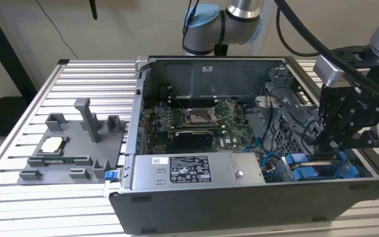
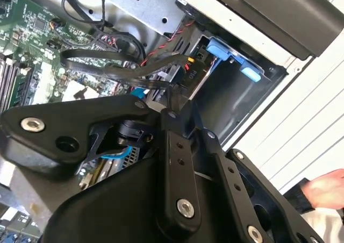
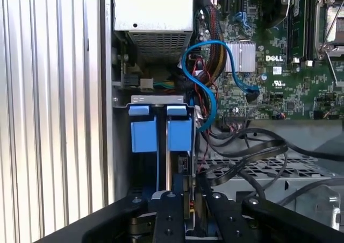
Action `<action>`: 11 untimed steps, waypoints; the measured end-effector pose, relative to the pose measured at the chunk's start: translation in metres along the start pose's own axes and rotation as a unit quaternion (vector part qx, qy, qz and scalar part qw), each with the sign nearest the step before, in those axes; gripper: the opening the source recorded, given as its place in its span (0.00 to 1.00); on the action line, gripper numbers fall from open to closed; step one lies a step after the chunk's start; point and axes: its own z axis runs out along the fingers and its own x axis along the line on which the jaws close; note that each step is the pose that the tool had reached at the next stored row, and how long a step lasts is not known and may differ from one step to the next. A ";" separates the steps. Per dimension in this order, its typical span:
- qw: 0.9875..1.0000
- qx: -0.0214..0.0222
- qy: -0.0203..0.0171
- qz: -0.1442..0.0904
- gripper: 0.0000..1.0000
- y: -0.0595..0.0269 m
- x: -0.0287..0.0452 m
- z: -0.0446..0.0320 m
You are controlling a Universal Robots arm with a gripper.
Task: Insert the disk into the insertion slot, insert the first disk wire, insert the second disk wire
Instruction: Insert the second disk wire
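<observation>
Exterior view: gripper [image 1: 331, 148] hangs right over the blue-framed disk [image 1: 308, 170] in the insertion slot [image 1: 360, 170] at case's 4 o'clock corner, disk's long axis running down into bay; jaws' state can't tell.

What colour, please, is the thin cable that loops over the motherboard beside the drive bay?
Bright blue; the looping cable shows best in the first wrist view.

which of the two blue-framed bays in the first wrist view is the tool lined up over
The blue frame nearer the motherboard and the looping blue cable. The tool sits in line with it; the other blue frame lies toward the case wall.
</observation>
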 end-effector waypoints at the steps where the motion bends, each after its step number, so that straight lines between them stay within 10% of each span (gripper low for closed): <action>1: 1.000 0.000 0.000 0.000 0.24 0.0000 0.0000 -0.0009; 11: 1.000 0.000 0.000 0.000 0.24 0.0001 -0.0005 -0.0110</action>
